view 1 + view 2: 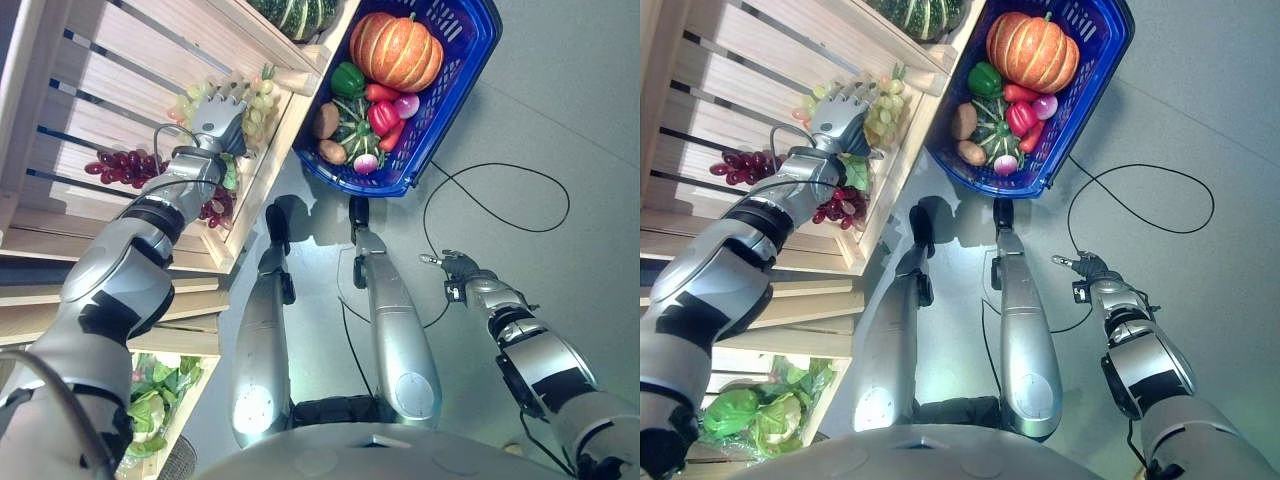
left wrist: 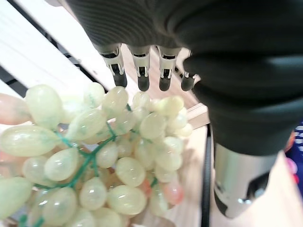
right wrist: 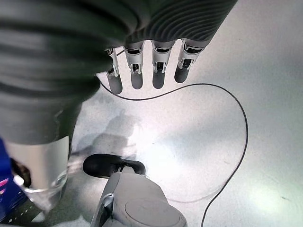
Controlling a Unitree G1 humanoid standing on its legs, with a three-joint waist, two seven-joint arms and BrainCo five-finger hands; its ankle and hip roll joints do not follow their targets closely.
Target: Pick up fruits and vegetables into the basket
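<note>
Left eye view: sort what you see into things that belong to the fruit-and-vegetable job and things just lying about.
Belongs to the job:
- green grapes under the left robot hand
- red grapes
- blue basket, already holding a pumpkin, green pepper and red pepper
- wooden crate
- leafy greens

Just there:
- right robot hand, idle over the floor

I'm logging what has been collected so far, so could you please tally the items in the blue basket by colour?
In the blue basket, as far as visible:
Orange: 1, the pumpkin
Green: 2, the pepper and the small striped squash
Red: 3, the pepper and two slim pieces
Pink: 2, the radishes
Brown: 2, the potatoes
Total: 10
</note>
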